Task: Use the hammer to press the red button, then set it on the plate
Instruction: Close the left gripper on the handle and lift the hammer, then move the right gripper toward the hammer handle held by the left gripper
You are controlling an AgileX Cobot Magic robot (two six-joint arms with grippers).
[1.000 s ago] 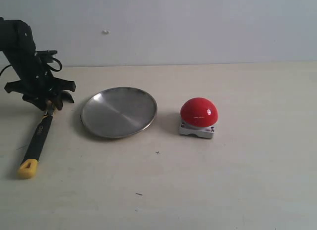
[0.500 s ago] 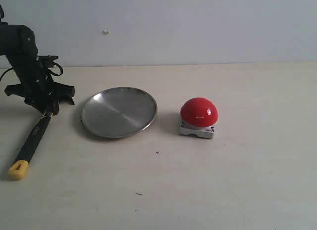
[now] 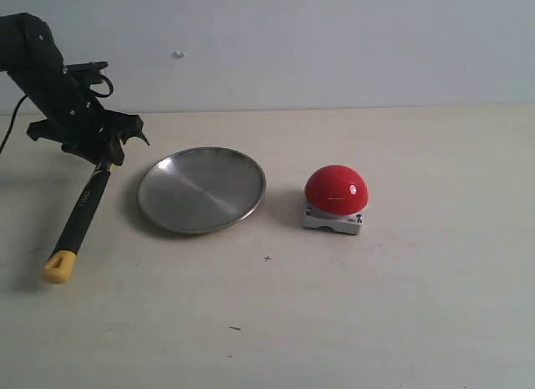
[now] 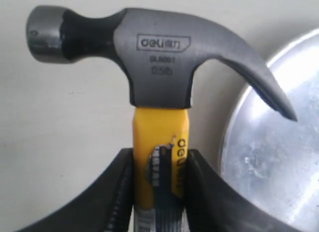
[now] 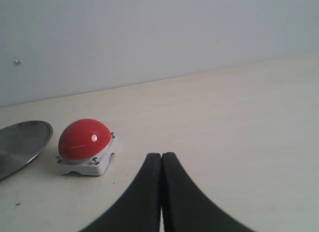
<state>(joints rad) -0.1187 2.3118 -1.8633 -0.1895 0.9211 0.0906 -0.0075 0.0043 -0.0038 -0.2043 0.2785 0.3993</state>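
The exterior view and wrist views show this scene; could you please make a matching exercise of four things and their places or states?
1. black-and-yellow claw hammer
2. round silver steel plate
3. glossy red dome button
4. right gripper

a. shut, holding nothing
b. lies between hammer and button
c. clamped in the left gripper
d. right of the plate in the exterior view

Pairs: 1-c, 2-b, 3-d, 4-a
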